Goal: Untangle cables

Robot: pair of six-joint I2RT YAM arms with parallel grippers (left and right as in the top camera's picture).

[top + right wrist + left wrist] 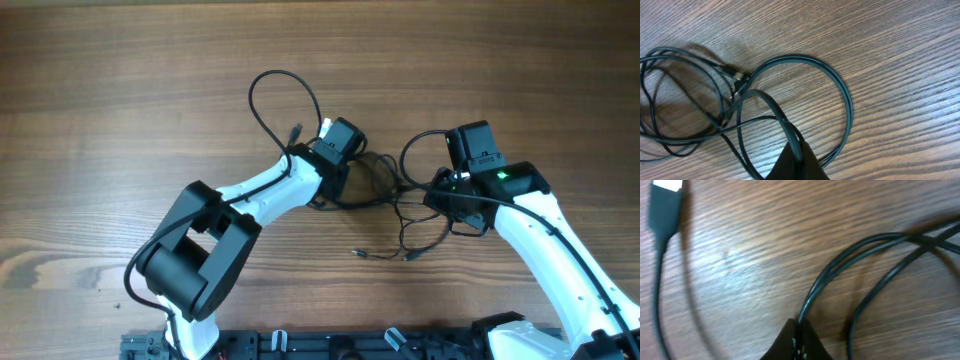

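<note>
**Cables** (380, 195): thin, black, tangled on the wood desk (120, 120). The main knot lies between the two claws. One wide loop, the left arm's own lead, runs out beyond and left of the left claw. Two loose ends trail on the base side of the knot.

**Left arm** (260, 190): elbow bent, forearm angled up and right, wrist tipped down over the knot's left edge.
**Left claw** (799, 339): clenched on a cable strand, tips low over the desk.

**Right arm** (540, 230): leans in from the near right corner, wrist over the knot's right edge.
**Right claw** (799, 161): clenched on a strand, tips well above the desk.

**Overhead only:** both arms, the whole tangle and the loose ends. The claw tips are hidden beneath the wrists.

**Left wrist only:** paired strands curve away right of the claw and cross far right. A plug (664, 210) with a pale tip lies well left, blurred.

**Right wrist only:** a round double-stranded loop lies just ahead of the claw, with thinner loops bunched to its left.
</note>
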